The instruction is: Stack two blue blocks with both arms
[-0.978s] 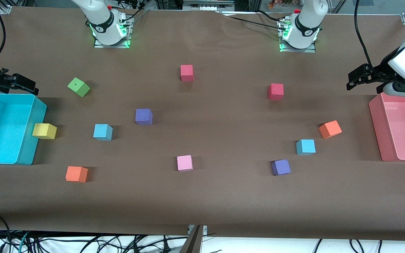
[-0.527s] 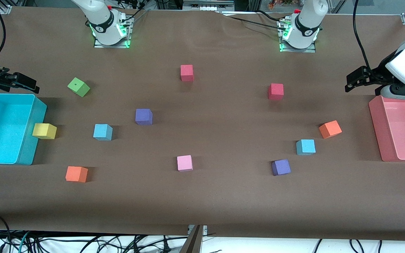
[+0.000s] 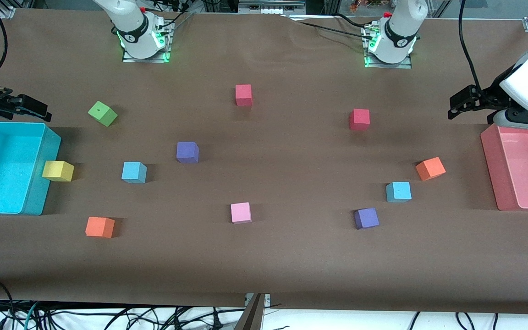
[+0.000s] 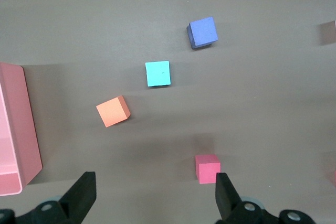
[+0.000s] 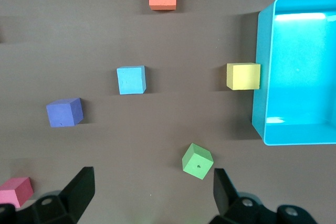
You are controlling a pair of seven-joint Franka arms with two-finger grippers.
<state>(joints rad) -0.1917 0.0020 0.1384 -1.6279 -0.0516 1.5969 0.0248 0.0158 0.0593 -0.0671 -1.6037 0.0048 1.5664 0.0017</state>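
While both blue blocks sit loose on the brown tabletop (image 3: 291, 266), neither is touched. One blue block (image 3: 134, 172) lies toward the right arm's end, between a yellow cube (image 3: 57, 170) that touches the wall of the turquoise bin (image 3: 48, 183) and a purple cube (image 3: 187, 151). The other blue block (image 3: 398, 191) lies toward the left arm's end, just beside an orange cube (image 3: 430, 168) and a second purple cube (image 3: 366, 218), which is nearer the camera. The two blue blocks are well apart.

The left hand (image 3: 457, 103) hangs in the air over the tabletop beside the pink bin (image 3: 491, 169), fingers spread wide, holding nothing. The right hand (image 3: 28, 107) hovers over the tabletop at the turquoise bin's edge, likewise wide open and empty.
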